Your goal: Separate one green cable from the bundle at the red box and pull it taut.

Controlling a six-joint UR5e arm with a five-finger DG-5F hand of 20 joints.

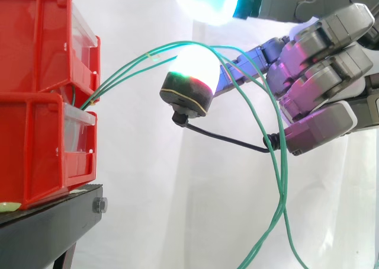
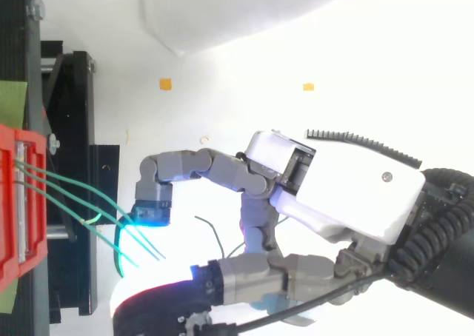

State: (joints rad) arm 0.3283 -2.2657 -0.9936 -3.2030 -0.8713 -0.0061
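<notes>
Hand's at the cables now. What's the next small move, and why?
Probably close the hand on the upper green cable: the cables run slack from the red bins through the open gap between two pads, then hang down, none pinched yet.

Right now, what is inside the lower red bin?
Green cables run into the lower red bin at the top of its clear front. Their ends and any other contents are hidden by the bin's red side wall.
</notes>
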